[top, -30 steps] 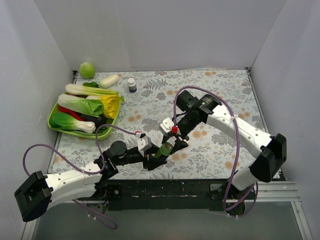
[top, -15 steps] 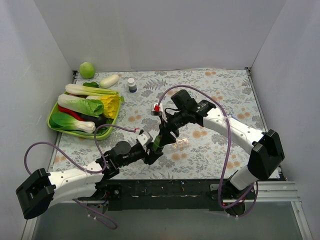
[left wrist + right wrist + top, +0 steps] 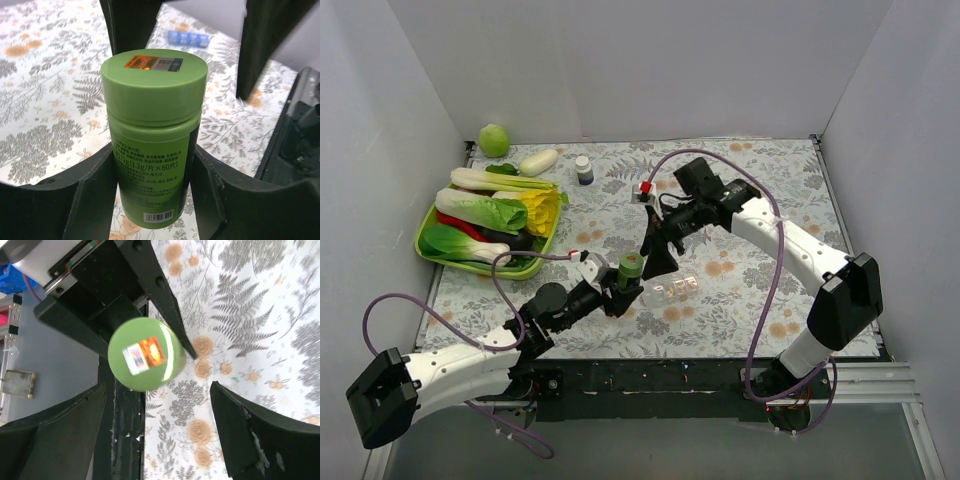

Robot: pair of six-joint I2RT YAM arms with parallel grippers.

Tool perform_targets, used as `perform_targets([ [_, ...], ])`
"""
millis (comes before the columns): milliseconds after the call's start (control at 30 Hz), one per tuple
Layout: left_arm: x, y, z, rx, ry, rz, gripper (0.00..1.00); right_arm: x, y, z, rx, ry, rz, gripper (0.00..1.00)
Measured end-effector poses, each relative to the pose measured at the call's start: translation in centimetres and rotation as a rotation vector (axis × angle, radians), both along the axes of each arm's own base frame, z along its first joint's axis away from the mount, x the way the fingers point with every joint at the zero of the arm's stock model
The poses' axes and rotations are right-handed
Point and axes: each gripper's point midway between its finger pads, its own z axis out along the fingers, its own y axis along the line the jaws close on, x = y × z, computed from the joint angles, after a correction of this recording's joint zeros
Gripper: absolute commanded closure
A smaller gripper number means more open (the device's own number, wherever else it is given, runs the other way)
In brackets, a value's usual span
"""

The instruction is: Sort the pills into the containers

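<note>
A green pill bottle (image 3: 152,130) with its green cap on stands upright between the fingers of my left gripper (image 3: 152,167), which is shut on its body. From above, the bottle (image 3: 630,268) hangs over the front middle of the table. My right gripper (image 3: 656,257) is open just right of the cap and touches nothing. In the right wrist view the stickered cap (image 3: 145,354) lies beyond the spread fingers of the right gripper (image 3: 160,440). The containers (image 3: 676,289), a short clear strip, lie on the cloth right of the bottle; another strip, a blue one, shows in the left wrist view. No pills show.
A dark blue, white-capped bottle (image 3: 584,170) stands at the back. A green tray (image 3: 534,265) of vegetables sits at the left, with a green ball (image 3: 494,139) and a pale vegetable (image 3: 538,162) behind it. White walls enclose the floral cloth (image 3: 760,180).
My right gripper has opened wide and come off the green bottle, its arm swinging back and left. The left gripper has carried the bottle a little back and left, still gripped.
</note>
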Motion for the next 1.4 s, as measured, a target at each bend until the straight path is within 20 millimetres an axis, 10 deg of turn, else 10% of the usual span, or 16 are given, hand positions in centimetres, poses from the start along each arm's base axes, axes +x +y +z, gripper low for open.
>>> perform_targets([
  [233,-3.0,-0.3,2.0,-0.054,-0.054,-0.157,1.00,0.9,-3.2,4.1,0.123,-0.223,0.153,0.05],
  [433,-6.4,-1.3,0.5,0.008,-0.018,-0.366,1.00,-2.9,-5.4,2.6,0.202,-0.504,0.394,0.05],
  [667,-8.3,-2.9,-0.1,0.058,0.040,-0.525,1.00,-8.4,-3.7,1.3,0.285,-0.602,0.670,0.12],
  [1000,-9.2,-3.2,-0.7,0.070,0.066,-0.583,1.00,-9.1,-3.4,-0.3,0.256,-0.535,0.711,0.25],
  [1400,-9.0,-3.2,-0.6,0.068,0.060,-0.576,1.00,-8.8,-2.9,0.0,0.221,-0.475,0.639,0.67],
])
